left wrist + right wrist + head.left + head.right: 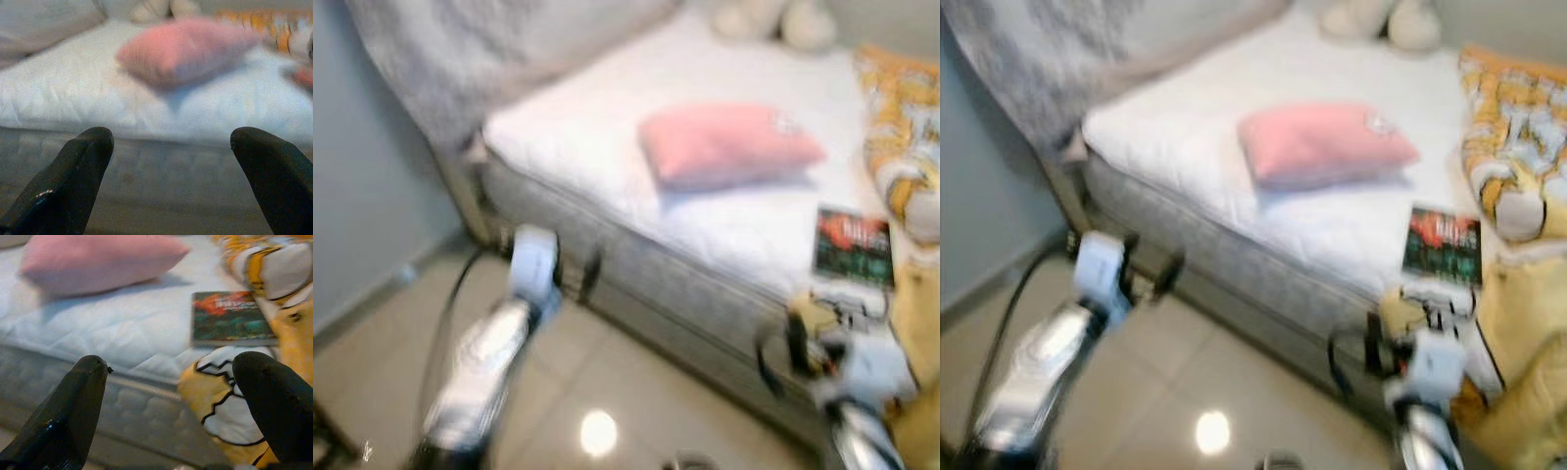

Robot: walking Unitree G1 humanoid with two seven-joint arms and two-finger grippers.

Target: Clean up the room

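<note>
A pink pillow (pixel 724 145) and a book (pixel 852 246) lie on the white bed (pixel 607 166), with a yellow blanket (pixel 293 328) beside the book. Both the left gripper (pixel 168 161) and the right gripper (pixel 171 396) hang wide open and empty near the bed's edge.

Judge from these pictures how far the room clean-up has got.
Nothing looks tidied yet. Both pincers, left pincer and right pincer, are open and empty, raised before the bed. Left to do: the pink pillow, book and yellow blanket spilling over the edge.
</note>
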